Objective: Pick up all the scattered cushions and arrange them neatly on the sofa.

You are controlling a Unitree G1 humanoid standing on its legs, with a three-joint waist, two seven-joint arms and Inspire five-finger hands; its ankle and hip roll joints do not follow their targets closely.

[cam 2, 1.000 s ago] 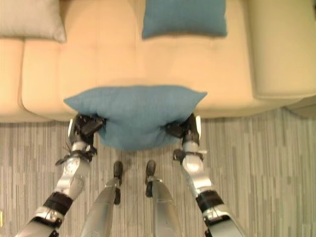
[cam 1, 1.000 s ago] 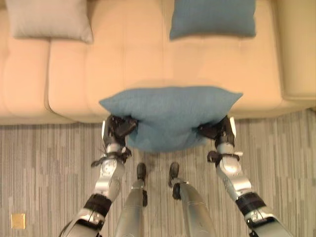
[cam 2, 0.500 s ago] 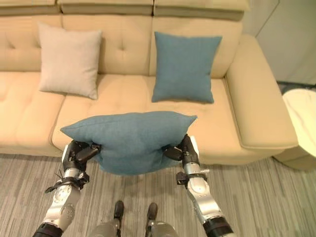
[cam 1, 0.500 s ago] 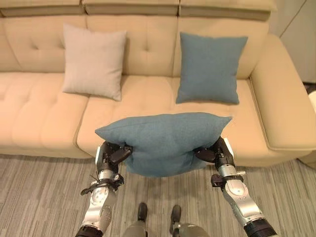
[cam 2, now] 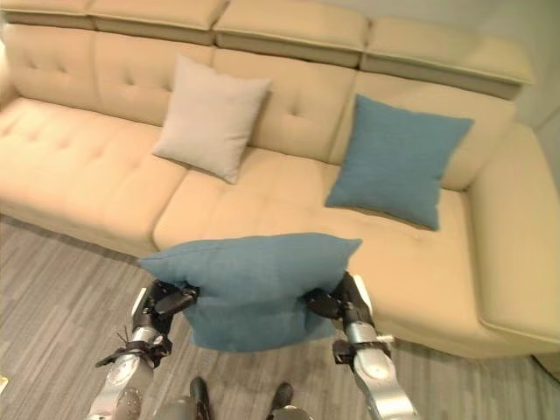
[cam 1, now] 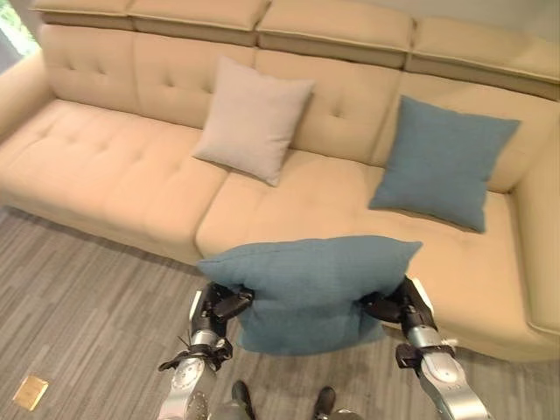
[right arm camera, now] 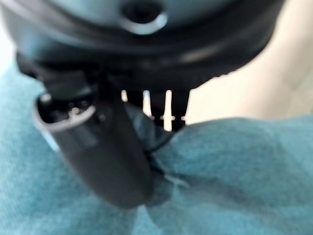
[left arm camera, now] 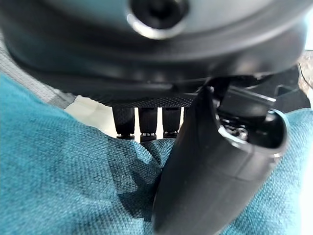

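- A teal cushion is held up in the air between both hands, in front of the sofa and over its front edge, above the striped floor.
- The left hand pinches the cushion's left end: in the left wrist view the thumb presses on top of the cloth and the fingers go under it.
- The right hand grips the right end the same way, thumb over the fabric, fingers beneath.
- The cushion sags in the middle, its top edge roughly level.
- A beige cushion leans upright against the sofa back near the middle.
- A second teal cushion leans against the back further right, well apart from the beige one.
- A small tan square lies on the floor at the left.
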